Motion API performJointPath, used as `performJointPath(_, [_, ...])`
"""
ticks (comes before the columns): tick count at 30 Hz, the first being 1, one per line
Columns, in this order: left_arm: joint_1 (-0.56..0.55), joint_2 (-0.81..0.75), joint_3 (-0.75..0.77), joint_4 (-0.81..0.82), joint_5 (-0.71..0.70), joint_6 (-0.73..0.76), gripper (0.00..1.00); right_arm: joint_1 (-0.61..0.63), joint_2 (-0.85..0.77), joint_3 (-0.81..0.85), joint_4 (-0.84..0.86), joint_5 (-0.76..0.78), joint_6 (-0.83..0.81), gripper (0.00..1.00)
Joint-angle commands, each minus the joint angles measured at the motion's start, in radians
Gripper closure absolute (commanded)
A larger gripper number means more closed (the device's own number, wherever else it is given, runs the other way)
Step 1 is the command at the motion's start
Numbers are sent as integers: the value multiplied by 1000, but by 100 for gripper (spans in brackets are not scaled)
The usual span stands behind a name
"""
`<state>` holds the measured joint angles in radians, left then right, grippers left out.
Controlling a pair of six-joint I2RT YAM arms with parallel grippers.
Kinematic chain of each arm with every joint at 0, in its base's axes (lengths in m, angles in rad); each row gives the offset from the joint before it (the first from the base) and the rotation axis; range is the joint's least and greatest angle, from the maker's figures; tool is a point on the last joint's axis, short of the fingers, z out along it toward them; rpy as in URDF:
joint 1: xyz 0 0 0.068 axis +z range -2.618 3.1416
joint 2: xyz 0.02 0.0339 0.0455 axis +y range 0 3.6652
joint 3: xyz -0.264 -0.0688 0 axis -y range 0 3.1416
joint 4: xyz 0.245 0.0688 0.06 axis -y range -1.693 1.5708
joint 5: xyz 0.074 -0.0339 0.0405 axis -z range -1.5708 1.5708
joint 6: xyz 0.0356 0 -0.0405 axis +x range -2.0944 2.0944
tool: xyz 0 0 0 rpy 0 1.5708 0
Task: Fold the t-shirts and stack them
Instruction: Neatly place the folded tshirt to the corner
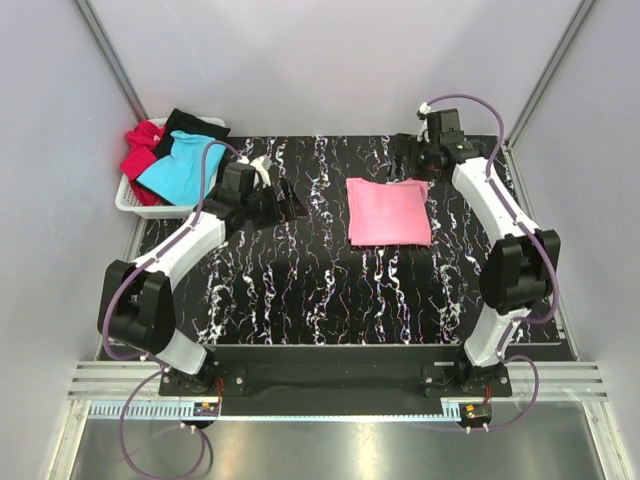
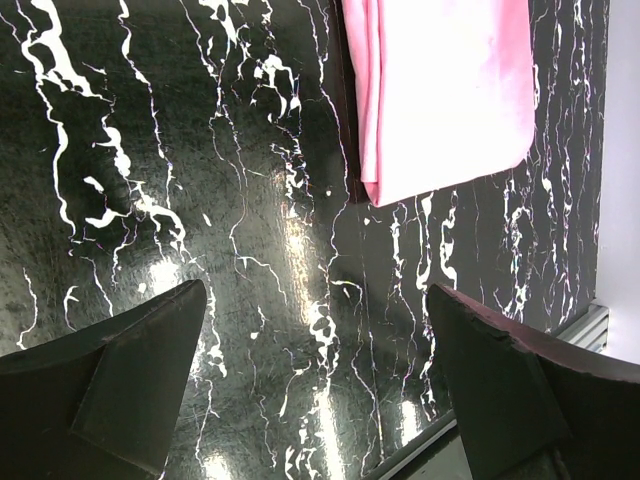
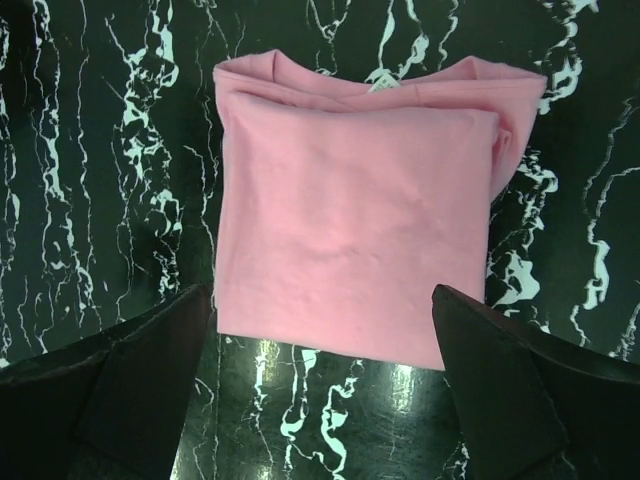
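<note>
**A:** What lies nearest?

**B:** The bare black, white-veined table [image 1: 300, 290], with both arms reaching out over it.

**A:** And the left gripper [image 1: 290, 200]?

**B:** It is over the table's left half. Its jaws stand wide apart with nothing between them, only tabletop below [image 2: 315, 295].

**A:** Where is the pink t-shirt [image 1: 389, 211]?

**B:** It is folded into a neat rectangle, flat on the table right of centre and well apart from the left gripper. Its neck edge shows a small white label [image 3: 380, 80].

**A:** The right gripper [image 1: 410, 160]?

**B:** It is at the shirt's far edge. Its fingers are spread wide and hold nothing [image 3: 320, 295]. They do not touch the cloth.

**A:** Farther still?

**B:** The white basket [image 1: 128, 200] is at the far left corner. The turquoise t-shirt [image 1: 180, 168] is heaped on top in it, the red t-shirt [image 1: 140, 152] is beside that, and the black t-shirt [image 1: 195, 123] is behind. All three are unfolded.
</note>
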<state>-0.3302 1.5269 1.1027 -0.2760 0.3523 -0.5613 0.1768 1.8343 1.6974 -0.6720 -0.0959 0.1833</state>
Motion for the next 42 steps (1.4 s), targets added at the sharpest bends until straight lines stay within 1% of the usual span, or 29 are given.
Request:
performJointPath(1, [-3, -22, 25, 32, 27, 24, 1, -60, -24, -53, 14, 145, 5, 0])
performJointPath(3, [-4, -24, 28, 34, 27, 29, 2, -123, -1, -61, 17, 40, 25, 0])
performJointPath(4, [-9, -21, 32, 35, 27, 31, 2, -149, 23, -65, 35, -47, 30, 0])
performJointPath(5, [-12, -19, 34, 35, 27, 31, 3, -170, 39, -68, 43, -80, 21, 0])
performJointPath(8, [-32, 13, 46, 60, 22, 24, 6, -171, 103, -53, 63, -102, -34, 0])
performJointPath(10, [-46, 53, 59, 70, 20, 11, 10, -171, 147, -32, 66, -123, -41, 0])
performJointPath(12, [-56, 106, 83, 98, 25, -2, 10, -171, 175, -16, 69, -128, -39, 0])
performJointPath(13, [-69, 127, 91, 116, 24, -18, 10, -171, 198, -13, 71, -133, -41, 0])
performJointPath(14, [-73, 150, 100, 174, 24, -35, 10, -200, 207, -12, 74, -160, -38, 0])
performJointPath(15, [-78, 204, 109, 210, 31, -60, 10, -207, 218, -12, 74, -177, -33, 0])
performJointPath(16, [-90, 237, 121, 243, 33, -118, 10, -212, 232, -13, 77, -218, -34, 0])
performJointPath(17, [-99, 272, 161, 311, 36, -144, 10, -215, 238, -18, 83, -231, -36, 0])
performJointPath(18, [-110, 339, 183, 334, 12, -170, 10, -218, 243, -30, 86, -231, -31, 0])
performJointPath(20, [-135, 404, 257, 380, 4, -238, 11, -232, 255, -38, 100, -254, -28, 0])
performJointPath(22, [-154, 470, 298, 386, -13, -268, 11, -243, 263, -38, 104, -280, -19, 1])
performJointPath(24, [-165, 495, 330, 390, -38, -273, 11, -249, 264, -36, 111, -278, -16, 1])
performJointPath(27, [-175, 496, 329, 391, -58, -279, 11, -250, 264, -35, 111, -280, -15, 3])
performJointPath(29, [-170, 474, 310, 350, -55, -258, 11, -250, 250, -41, 111, -281, -10, 4])
performJointPath(30, [-167, 419, 295, 324, -58, -235, 11, -249, 241, -59, 112, -274, -2, 4])
performJointPath(31, [-159, 382, 257, 289, -64, -174, 9, -250, 224, -68, 114, -259, 1, 4])
performJointPath(32, [-150, 342, 234, 211, -67, -139, 7, -249, 220, -79, 120, -252, -2, 4])
performJointPath(33, [-142, 249, 206, 183, -55, -102, 5, -250, 220, -91, 123, -242, -5, 4])
performJointPath(34, [-123, 199, 141, 161, -46, -35, 3, -250, 233, -94, 123, -228, -8, 4])
performJointPath(35, [-113, 146, 111, 115, -39, -7, 1, -250, 244, -85, 121, -226, -16, 7])
performJointPath(37, [-84, -9, 33, 66, -71, 44, 1, -249, 275, -74, 120, -251, -16, 11])
performJointPath(38, [-73, -63, 11, 23, -82, 50, 1, -249, 279, -71, 118, -261, -13, 12])
performJointPath(39, [-63, -159, -9, 8, -96, 54, 1, -249, 283, -73, 118, -274, -13, 15])
performJointPath(41, [-30, -253, -61, -23, -101, 51, 1, -249, 284, -74, 123, -303, -8, 17])
performJointPath(42, [-23, -331, -72, -38, -113, 49, 1, -249, 287, -77, 126, -307, -5, 19])
